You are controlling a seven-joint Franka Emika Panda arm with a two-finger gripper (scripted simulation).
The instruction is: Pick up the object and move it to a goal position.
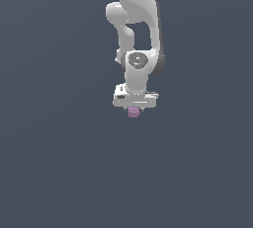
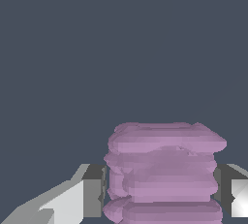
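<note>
In the wrist view the two fingers (image 2: pixel 92 191) stand on either side of the object (image 2: pixel 164 174), a pink-purple ribbed lump, and their dark pads sit right against its flanks with no visible gap, so the gripper (image 2: pixel 162 194) reads as clamped on it rather than merely straddling it. The ridges run across the lump between the pads, and it fills the whole space between them. In the exterior view the object (image 1: pixel 133 112) shows only as a small pink knob poking out just below the white gripper (image 1: pixel 134 108), which hangs from the arm (image 1: pixel 136 34) pointing straight down over a plain grey-blue surface (image 1: pixel 49 172); whether the lump is touching that surface or already clear of it cannot be told, since no shadow or edge shows. No goal marker is visible in either view. The step in hand looks like the carry. To do it well, I would judge that the squeeze should be kept steady, the wrist held vertical, and the travel made smooth, since a soft-looking ribbed shape could roll or slip between flat pads if jolted.
</note>
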